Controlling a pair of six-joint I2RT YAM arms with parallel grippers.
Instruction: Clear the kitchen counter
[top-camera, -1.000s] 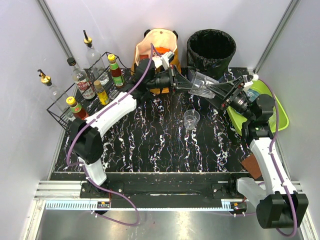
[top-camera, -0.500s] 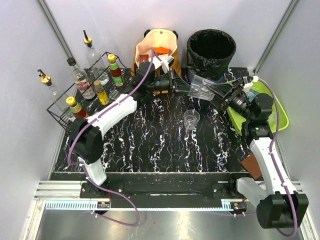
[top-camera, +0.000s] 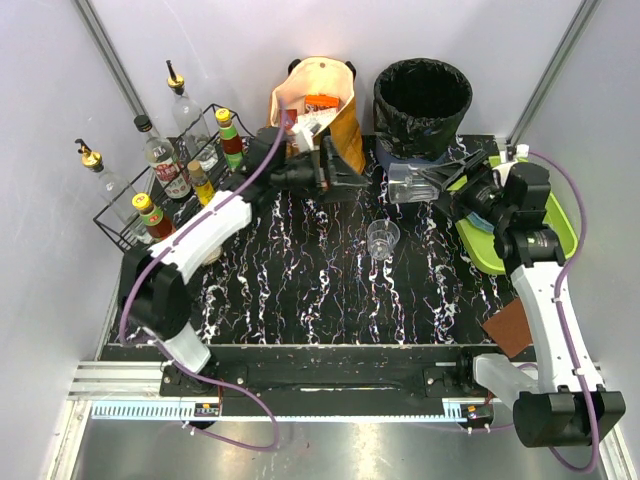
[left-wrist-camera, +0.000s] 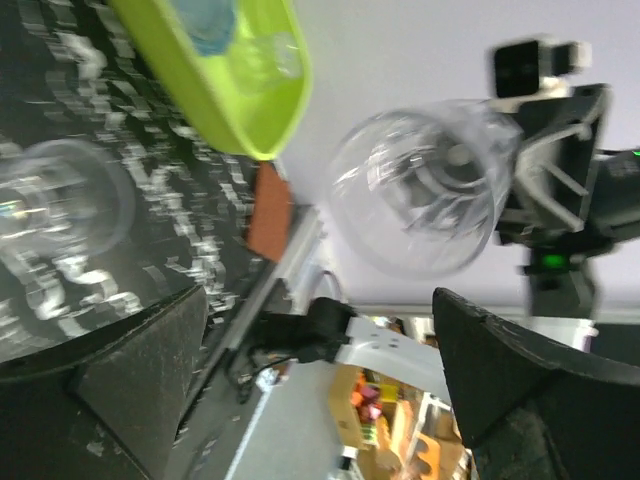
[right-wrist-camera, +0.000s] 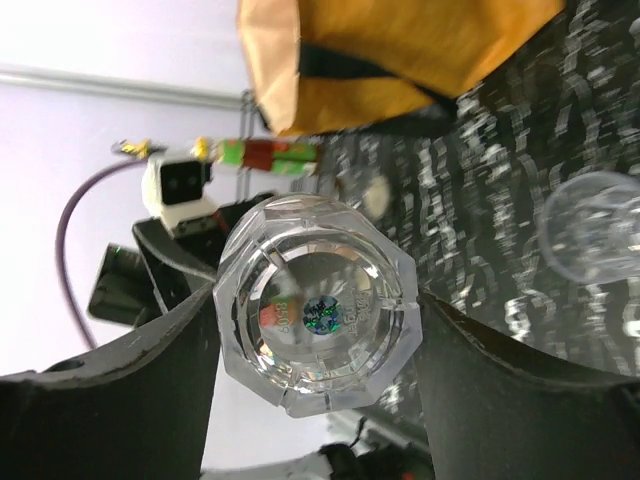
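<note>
A clear faceted glass (top-camera: 405, 178) hangs on its side above the back of the kitchen counter (top-camera: 300, 285), with my right gripper (top-camera: 418, 180) shut on it. In the right wrist view the base of the glass (right-wrist-camera: 316, 318) fills the gap between the two fingers (right-wrist-camera: 110, 400). My left gripper (top-camera: 352, 178) stands open just left of the glass, apart from it. The left wrist view shows the glass (left-wrist-camera: 425, 190) beyond the left gripper (left-wrist-camera: 320, 300), with nothing between its fingers. A small clear cup (top-camera: 382, 238) stands upright on the counter.
A lime-green tray (top-camera: 555, 235) holding items lies at the right edge. A black bin (top-camera: 422, 95) and an orange bag (top-camera: 330, 115) stand at the back. A wire rack (top-camera: 120, 225) of bottles is at the left. A brown flat piece (top-camera: 508, 326) lies near front right.
The left gripper has let go of the glass, opened wide and drawn back to the left. The right gripper keeps the glass and has shifted slightly right.
</note>
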